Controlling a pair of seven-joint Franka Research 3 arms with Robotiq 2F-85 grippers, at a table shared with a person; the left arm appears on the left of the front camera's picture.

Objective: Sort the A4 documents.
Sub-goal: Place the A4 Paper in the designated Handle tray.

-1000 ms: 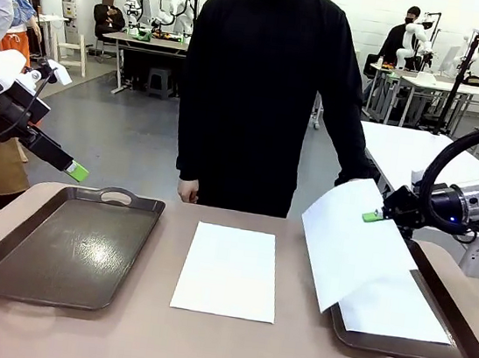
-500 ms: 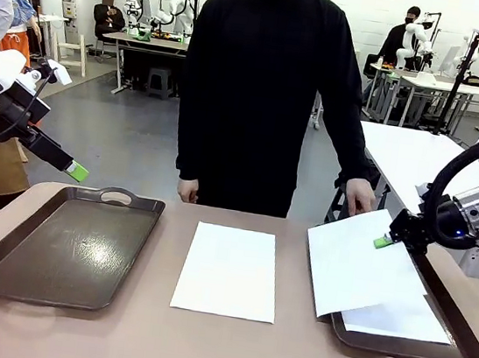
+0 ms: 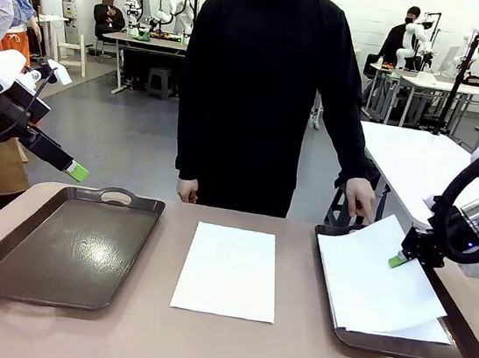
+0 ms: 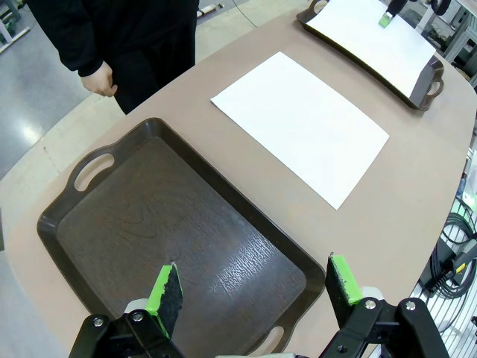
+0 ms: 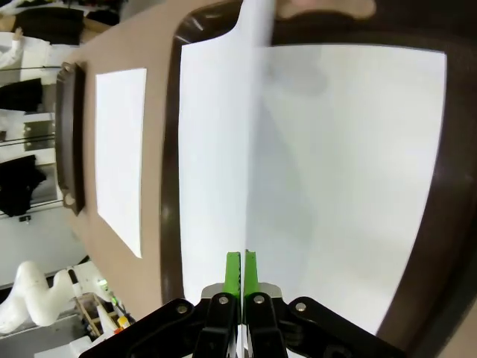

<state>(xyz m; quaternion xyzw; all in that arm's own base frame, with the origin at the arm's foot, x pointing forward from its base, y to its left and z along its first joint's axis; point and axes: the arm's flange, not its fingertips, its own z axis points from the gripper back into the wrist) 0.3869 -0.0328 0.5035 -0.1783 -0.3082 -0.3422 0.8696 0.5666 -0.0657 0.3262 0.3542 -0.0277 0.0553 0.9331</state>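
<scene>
**Release is the risky part**

My right gripper is closed tight on one edge of a thin white A4 paper sheet. The green pads meet on the paper with no gap. The sheet slopes down from my fingers, and most of it lies in the dark brown handled tray directly below this gripper. It rests on top of a second white sheet, whose corner shows out underneath.

I think the danger is at the release. If I open while the edge is lifted, the paper can slide or curl and land askew, partly over the tray rim. The person's hand is close to the far corner, beyond my fingers, so a pull from me could crease the sheet.

My left gripper is wide open and holds nothing. It hangs above the empty dark brown tray. A third white sheet lies flat on the brown table, between the two trays and well apart from both grippers.
</scene>
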